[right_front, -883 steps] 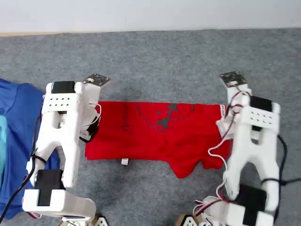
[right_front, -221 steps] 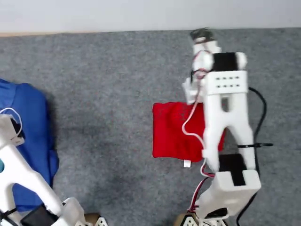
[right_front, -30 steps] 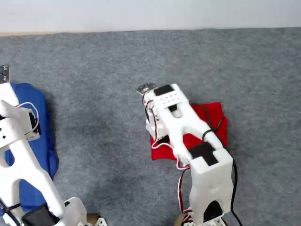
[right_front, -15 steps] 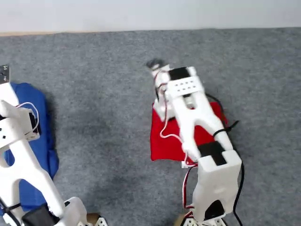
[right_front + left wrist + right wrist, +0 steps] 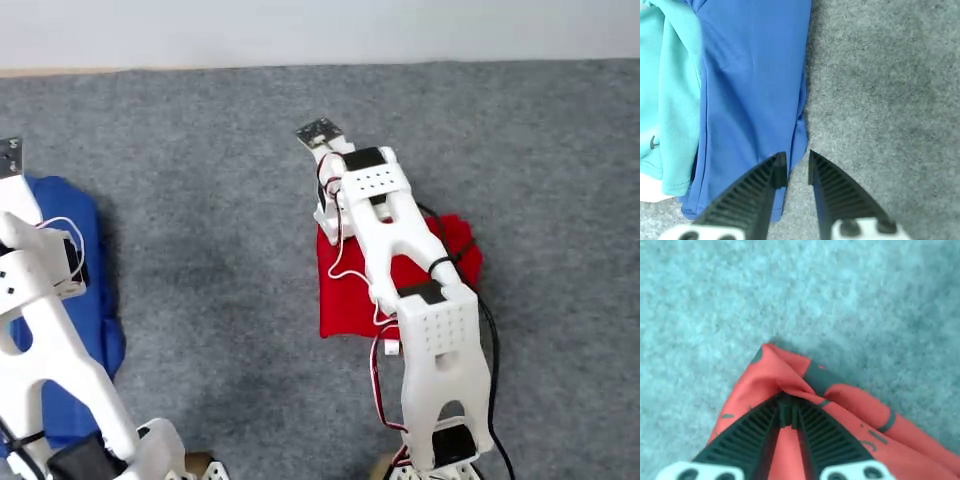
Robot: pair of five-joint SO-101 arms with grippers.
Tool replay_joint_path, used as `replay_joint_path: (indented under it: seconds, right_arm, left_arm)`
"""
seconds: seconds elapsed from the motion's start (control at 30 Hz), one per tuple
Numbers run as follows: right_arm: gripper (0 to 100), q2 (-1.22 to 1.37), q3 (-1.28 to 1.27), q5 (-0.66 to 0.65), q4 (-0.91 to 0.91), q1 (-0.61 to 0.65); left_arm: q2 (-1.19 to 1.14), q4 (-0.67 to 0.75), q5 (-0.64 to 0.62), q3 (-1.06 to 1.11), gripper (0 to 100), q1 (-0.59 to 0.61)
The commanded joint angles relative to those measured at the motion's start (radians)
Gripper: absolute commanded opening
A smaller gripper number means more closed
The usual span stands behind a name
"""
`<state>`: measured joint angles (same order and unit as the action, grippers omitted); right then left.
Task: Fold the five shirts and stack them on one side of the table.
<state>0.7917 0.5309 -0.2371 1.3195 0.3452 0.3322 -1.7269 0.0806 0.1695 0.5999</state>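
- Grip: right end effector (image 5: 789,412) pinches the folded red fabric shirt's (image 5: 350,300) corner on the grey surface (image 5: 200,200); carry it low so your folds hold.
- Left end effector (image 5: 793,167): narrowly parted over the blue fabric shirt's (image 5: 750,90) edge.

Nothing legible anywhere: the red shirt (image 5: 850,405) carries dark printed marks, but no letters or numbers can be made out.

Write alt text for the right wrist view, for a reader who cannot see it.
The right gripper is shut on a pinched fold of the red shirt, close to one of its corners. The shirt carries dark printed marks and lies on the grey table cover.
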Motion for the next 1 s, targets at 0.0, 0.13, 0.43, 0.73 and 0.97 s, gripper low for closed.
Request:
replay_joint_path:
  seconds: [0.0,0.13,0.43,0.73,0.97]
  right_arm:
    - [0.9,0.007,0.118,-0.011,0.053,0.010]
    - [0.9,-0.058,0.229,-0.011,0.226,0.012]
    - [0.9,-0.213,0.247,0.018,0.481,0.007]
    - [0.9,-0.501,-0.086,0.187,0.475,-0.090]
    - [15.8,-0.590,-0.285,0.252,0.403,-0.199]
  left_arm:
    - [0.037,-0.017,0.003,-0.007,9,-0.005]
    - [0.037,-0.018,0.005,-0.007,9,-0.003]
    - [0.037,-0.018,0.005,-0.007,9,-0.003]
    - [0.037,-0.018,0.005,-0.007,9,-0.003]
    - [0.037,-0.017,0.005,-0.007,9,-0.008]
